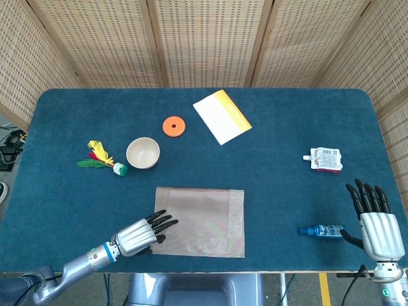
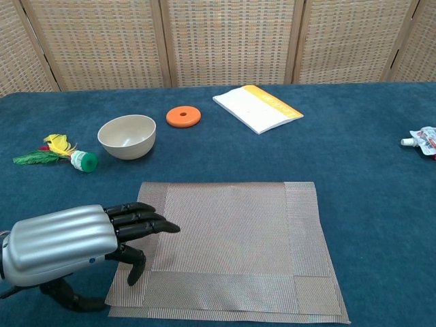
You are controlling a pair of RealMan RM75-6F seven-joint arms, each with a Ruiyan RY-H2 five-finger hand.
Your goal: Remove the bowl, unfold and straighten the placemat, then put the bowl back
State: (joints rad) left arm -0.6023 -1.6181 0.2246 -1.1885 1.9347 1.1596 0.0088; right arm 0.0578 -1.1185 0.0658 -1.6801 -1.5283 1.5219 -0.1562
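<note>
Chest view puts the left hand nearest, low at the left edge — its dark fingers reach out flat and a little apart over the near left corner of the placemat, with the thumb hooked down toward the mat's edge. It grips nothing; whether the fingertips actually press the weave cannot be told. The placemat lies folded in half on the blue table, its borders roughly square to the table's near edge.

From the head view the right hand sits at the near right corner of the table, fingers extended upward and slightly spread, holding nothing. Just beside its thumb lies a small blue bottle on its side.

Beyond the mat, off its far left corner, the bowl stands upright on the bare cloth — well apart from the mat. Left of it, close by, is a feathered shuttlecock with a green base. Farther back lie an orange disc and a white booklet with a yellow edge. A small pouch rests toward the right side.
</note>
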